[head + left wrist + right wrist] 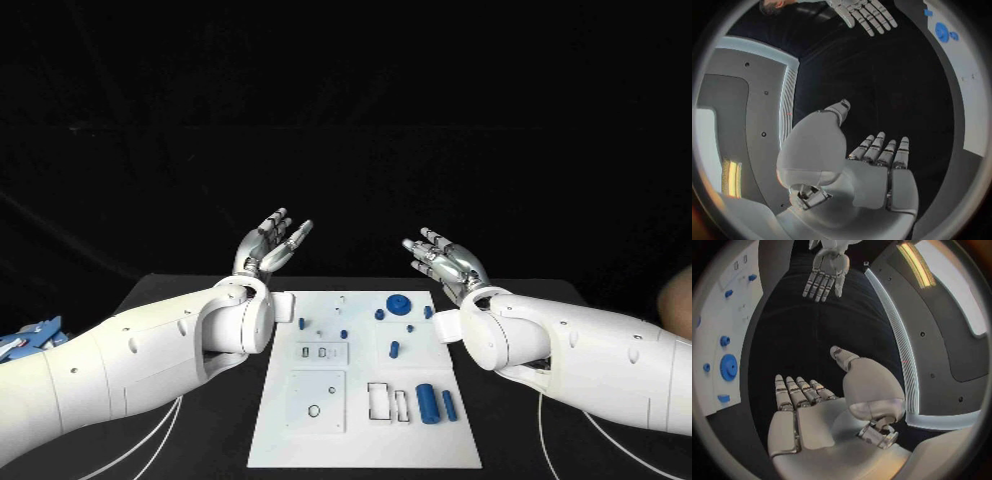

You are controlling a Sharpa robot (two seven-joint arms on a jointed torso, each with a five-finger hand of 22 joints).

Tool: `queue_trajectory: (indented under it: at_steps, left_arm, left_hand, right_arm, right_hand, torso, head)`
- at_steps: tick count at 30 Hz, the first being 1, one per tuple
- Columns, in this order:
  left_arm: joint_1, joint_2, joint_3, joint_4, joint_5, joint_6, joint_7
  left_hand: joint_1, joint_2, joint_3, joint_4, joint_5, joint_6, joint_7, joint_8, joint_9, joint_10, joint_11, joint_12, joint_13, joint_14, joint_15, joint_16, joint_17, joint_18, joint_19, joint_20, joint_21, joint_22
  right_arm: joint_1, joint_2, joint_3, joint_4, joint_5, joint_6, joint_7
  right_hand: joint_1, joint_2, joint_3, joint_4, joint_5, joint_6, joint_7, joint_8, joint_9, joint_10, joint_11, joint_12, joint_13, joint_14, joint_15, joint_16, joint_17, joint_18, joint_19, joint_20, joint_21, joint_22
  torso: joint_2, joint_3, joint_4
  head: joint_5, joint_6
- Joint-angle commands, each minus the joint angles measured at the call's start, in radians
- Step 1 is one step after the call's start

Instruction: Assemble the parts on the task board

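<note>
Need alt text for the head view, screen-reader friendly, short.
Two white robot arms reach in over a black table, the silver left hand and silver right hand raised with fingers apart, holding nothing. Between the arms lies the white rectangular task board, with small blue plastic parts scattered mostly on its right half, including a round blue gear.

black table (202,300), dark backdrop

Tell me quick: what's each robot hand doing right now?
Left robot hand: open, fingers spread, holding nothing, raised beyond the board.
Right robot hand: open, fingers spread, holding nothing.
</note>
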Motion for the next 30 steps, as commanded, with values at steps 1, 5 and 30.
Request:
queue_trajectory:
  at_steps: [1, 5, 30]
  left_arm:
    - [0.002, 0.003, 0.000, -0.001, -0.028, 0.065, 0.030]
    - [0.002, 0.003, 0.000, -0.001, -0.028, 0.065, 0.030]
    - [0.026, -0.212, 0.007, 0.265, -0.084, 0.176, 0.005]
  left_hand:
    - [0.061, 0.011, 0.026, -0.008, 0.006, 0.158, 0.142, 0.054, 0.041, 0.176, 0.060, 0.094, 0.013, 0.261, 0.020, 0.088, 0.057, 0.022, 0.147, 0.014, 0.060, 0.030]
    - [0.075, 0.008, 0.047, -0.025, 0.007, 0.380, 0.148, 0.135, 0.096, 0.428, 0.061, 0.164, 0.020, 0.600, -0.028, 0.224, 0.131, 0.087, 0.518, 0.007, 0.215, 0.097]
    - [0.088, -0.061, 0.164, -0.098, 0.005, 0.696, 0.081, 0.266, 0.172, 0.809, -0.032, 0.084, 0.028, 0.924, -0.141, 0.381, 0.286, 0.122, 0.822, -0.080, 0.384, 0.133]
  right_arm:
    - [0.013, 0.008, -0.009, -0.019, -0.052, 0.185, -0.065]
    - [0.028, 0.016, -0.023, -0.038, -0.063, 0.238, -0.083]
    - [0.144, -0.071, -0.014, -0.033, -1.145, 0.139, -0.246]
  right_hand:
    - [0.128, -0.012, 0.055, -0.085, 0.006, 0.162, 0.173, 0.058, 0.051, 0.214, 0.011, 0.040, 0.020, 0.222, 0.003, 0.063, 0.041, 0.019, 0.151, 0.006, 0.063, 0.033]
    - [0.201, -0.038, 0.087, -0.147, 0.038, 0.436, 0.163, 0.161, 0.123, 0.635, -0.022, 0.126, 0.051, 0.595, -0.042, 0.180, 0.103, 0.063, 0.407, 0.001, 0.164, 0.078]
    - [0.251, -0.147, 0.061, -0.163, 0.057, 0.811, 0.057, 0.278, 0.212, 1.042, -0.154, 0.082, 0.061, 1.136, -0.218, 0.392, 0.275, 0.106, 0.827, -0.132, 0.468, 0.210]
  torso:
    - [0.000, 0.0000, -0.0001]
    - [0.000, 0.0000, -0.0001]
    - [0.119, 0.0051, 0.0453]
  head:
    - [0.000, 0.000]
    - [0.000, 0.000]
    - [-0.029, -0.005]
